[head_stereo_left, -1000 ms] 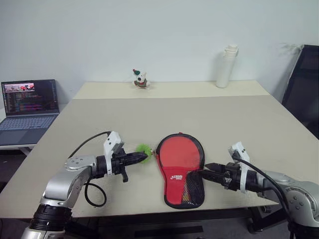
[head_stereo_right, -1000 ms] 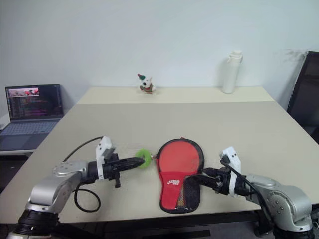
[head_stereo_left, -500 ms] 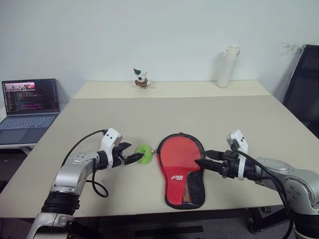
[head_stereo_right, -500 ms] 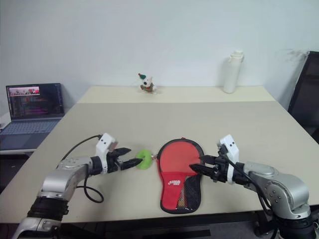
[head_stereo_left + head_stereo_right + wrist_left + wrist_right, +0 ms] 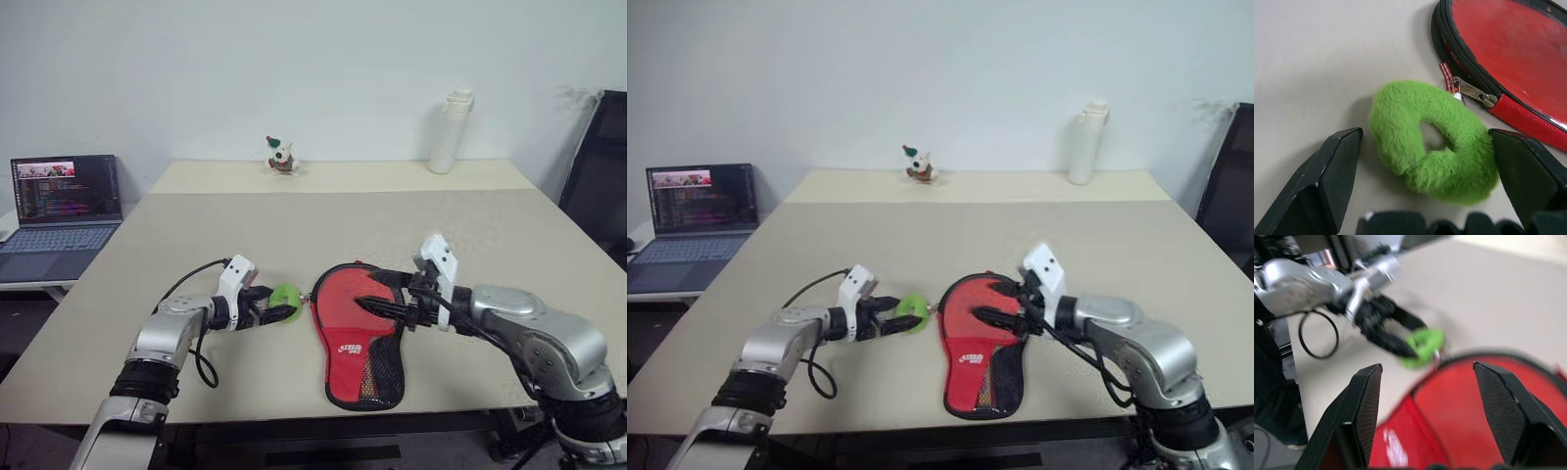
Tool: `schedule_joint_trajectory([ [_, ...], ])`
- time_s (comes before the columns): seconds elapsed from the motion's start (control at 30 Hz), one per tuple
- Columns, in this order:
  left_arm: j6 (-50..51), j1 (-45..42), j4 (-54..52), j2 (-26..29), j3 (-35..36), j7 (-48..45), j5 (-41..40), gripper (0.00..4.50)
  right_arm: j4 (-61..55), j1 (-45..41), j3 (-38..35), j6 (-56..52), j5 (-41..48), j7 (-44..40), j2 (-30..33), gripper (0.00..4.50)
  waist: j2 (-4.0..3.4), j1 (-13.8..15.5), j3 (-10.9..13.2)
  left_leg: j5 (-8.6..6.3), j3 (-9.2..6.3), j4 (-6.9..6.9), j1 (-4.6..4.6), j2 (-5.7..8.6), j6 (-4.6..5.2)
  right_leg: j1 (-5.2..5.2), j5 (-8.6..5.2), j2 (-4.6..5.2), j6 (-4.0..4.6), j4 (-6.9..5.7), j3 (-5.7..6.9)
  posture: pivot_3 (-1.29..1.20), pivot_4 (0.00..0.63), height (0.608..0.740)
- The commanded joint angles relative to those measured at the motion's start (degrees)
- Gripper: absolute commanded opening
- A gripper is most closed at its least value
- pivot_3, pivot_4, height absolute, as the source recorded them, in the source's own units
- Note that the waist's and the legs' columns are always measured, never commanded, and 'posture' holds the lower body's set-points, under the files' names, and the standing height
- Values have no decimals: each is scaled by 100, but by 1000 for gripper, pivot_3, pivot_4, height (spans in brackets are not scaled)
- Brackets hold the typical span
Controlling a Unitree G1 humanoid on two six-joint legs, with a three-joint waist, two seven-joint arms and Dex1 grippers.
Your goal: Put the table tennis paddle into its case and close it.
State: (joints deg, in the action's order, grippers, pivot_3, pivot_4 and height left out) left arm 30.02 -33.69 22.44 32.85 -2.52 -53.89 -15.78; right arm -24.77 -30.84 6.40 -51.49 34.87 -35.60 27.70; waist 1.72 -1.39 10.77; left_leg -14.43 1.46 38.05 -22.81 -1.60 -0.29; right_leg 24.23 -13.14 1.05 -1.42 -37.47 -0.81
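The case [image 5: 358, 333] lies flat near the table's front edge, red side up, with its white logo and black mesh pocket toward me. Its zip runs closed around the round rim [image 5: 1447, 44]. A fluffy green ring [image 5: 1435, 142] hangs from the zip pull [image 5: 1475, 93] at the case's left edge. My left gripper [image 5: 278, 307] is open, one finger on each side of the ring, not pinching it. My right gripper [image 5: 370, 296] hovers open over the case's round part with nothing between its fingers. The table tennis paddle is hidden.
An open laptop [image 5: 64, 201] sits on a lower stand to the left. At the far edge of the table [image 5: 294, 235] stand a small toy figure [image 5: 281, 155] and a white bottle [image 5: 451, 130]. A black chair [image 5: 600, 166] is at the right.
My left gripper, shut on the green ring a second ago, has opened around it. My right gripper swung left and up, from beside the case's narrow end to above its round part.
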Motion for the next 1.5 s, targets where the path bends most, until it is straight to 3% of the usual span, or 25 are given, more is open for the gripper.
schedule_joint_trajectory([
  [0.03, 60, 21, -8, -62, -51, -53, 32, 4471, 438, -96, 383, 278, -400, 174, -294, 3231, 2, 7, -2, 0, 0, 0, -1, 1, 0, 0, 0, 2, 0, 0, 0, 0, 150, 740],
  [0.13, 123, 68, -87, -80, 4, -28, 11, 3902, 984, -64, 690, 353, -719, 277, -581, 3231, 4, 6, -3, 0, 0, 1, -2, 3, 0, 2, 1, 6, 1, 0, -3, 0, 150, 740],
  [0.3, 190, 131, -202, -83, 38, -23, 13, 2181, 1941, -76, 1133, 758, -1460, 402, -820, 3231, 6, -1, -4, 0, 0, -1, -3, 3, 0, 3, 16, 6, 27, 2, -3, 0, 150, 740],
  [0.53, 261, 195, -381, -57, 47, -13, 13, 38, 2270, 25, 1275, 981, -1983, 270, -800, 3231, 9, -10, -8, 0, 1, 1, 5, 2, 0, 4, 14, 5, 24, -14, -5, 0, 150, 740],
  [0.73, -200, -339, 25, -13, 11, 193, 365, 38, 2254, 123, 1331, 972, -2129, 214, -846, 3231, 15, -9, -12, 1, 1, 3, 12, 1, -1, 2, 0, 3, 3, -24, -6, 0, 150, 740],
  [0.87, -1090, -1420, 1097, -179, -126, 389, 784, 38, 2291, 186, 1464, 1008, -2266, 206, -876, 3231, 30, 1, -21, 1, 1, 8, 7, 4, -1, 2, 0, 2, 3, -24, 1, 0, 150, 740],
  [1.13, -2694, -2781, 3502, -728, -546, 564, 1634, 38, 2456, 220, 1511, 1001, -2482, 230, -1027, 3231, 42, -40, -36, 0, 11, 4, 8, 6, -1, 3, 0, 0, 2, -19, -4, 0, 150, 740],
  [1.3, -3269, -3095, 4295, -869, -694, 623, 2038, 38, 2453, 235, 1505, 949, -2548, 249, -1102, 3231, 45, -39, -38, 0, 16, 4, 7, 6, -1, 5, 0, -5, 2, -21, -1, 0, 150, 740],
  [1.5, -3639, -3325, 5022, -994, -867, 1345, 2632, 38, 2479, 345, 1582, 917, -2584, 196, -1155, 3231, 59, -39, -48, 0, 16, 4, 9, 4, -1, 3, -1, -3, 1, -22, -1, 0, 150, 740],
])
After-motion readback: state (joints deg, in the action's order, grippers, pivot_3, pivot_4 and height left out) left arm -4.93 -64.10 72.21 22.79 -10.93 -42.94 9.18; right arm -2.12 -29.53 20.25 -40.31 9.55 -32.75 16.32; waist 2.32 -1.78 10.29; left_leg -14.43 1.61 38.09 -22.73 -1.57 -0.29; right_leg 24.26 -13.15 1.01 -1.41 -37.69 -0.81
